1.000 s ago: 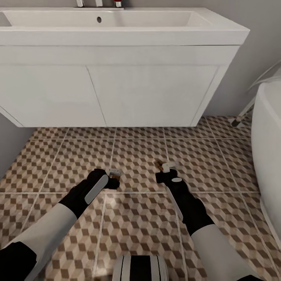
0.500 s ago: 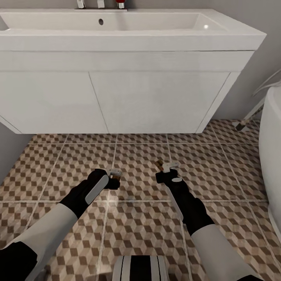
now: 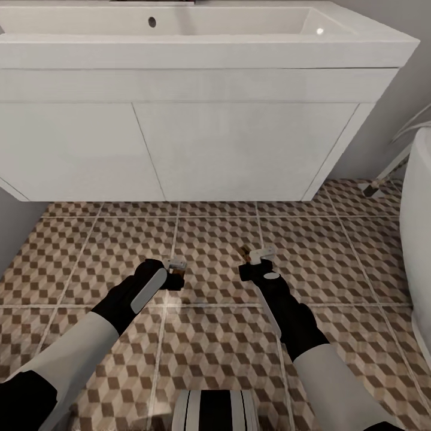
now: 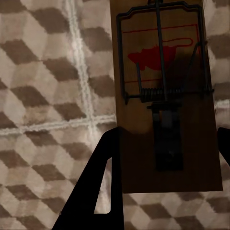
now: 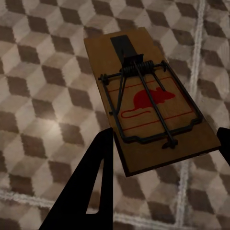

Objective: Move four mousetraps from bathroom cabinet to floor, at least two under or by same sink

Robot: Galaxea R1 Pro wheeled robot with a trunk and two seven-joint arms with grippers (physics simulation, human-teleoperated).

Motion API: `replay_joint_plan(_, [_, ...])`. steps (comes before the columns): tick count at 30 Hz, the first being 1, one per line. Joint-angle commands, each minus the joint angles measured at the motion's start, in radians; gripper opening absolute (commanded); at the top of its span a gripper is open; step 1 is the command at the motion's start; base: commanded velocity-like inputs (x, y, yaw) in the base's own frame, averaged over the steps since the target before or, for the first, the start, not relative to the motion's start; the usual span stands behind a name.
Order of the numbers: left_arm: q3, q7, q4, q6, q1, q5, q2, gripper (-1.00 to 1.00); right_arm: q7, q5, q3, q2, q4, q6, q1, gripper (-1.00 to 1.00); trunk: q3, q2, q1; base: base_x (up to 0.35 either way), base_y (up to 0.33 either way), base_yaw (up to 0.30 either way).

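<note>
Patterned bathroom floor before sink | both arms reach low | left gripper pinches mousetrap | right gripper pinches second mousetrap

The bathroom floor was laid in large square tiles printed with brown, beige and white cubes, parted by pale grout lines, and a soft glare lay on it. Ahead stood a wide white sink, wall-hung, with a plain vanity front of two doors and a gap beneath it showing tile. A grey wall rose behind it. At the far right curved the white bathtub.
</note>
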Motion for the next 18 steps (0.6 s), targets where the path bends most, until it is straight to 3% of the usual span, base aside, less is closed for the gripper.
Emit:
replay_joint_plan(1, [-0.004,0.011,-0.001,0.001,-0.001,0.009,0.001,-1.00,-0.004,0.003,0.002,0.000,-0.001,0.006,0.000,-1.00,-0.006,-0.001,0.000,0.000,0.000,0.000])
replay_joint_plan(18, [-0.004,0.012,-0.005,0.001,-0.001,0.009,-0.011,-1.00,-0.004,0.003,0.002,0.000,-0.001,0.006,0.000,-1.00,-0.090,-0.005,0.008,0.000,0.000,0.000])
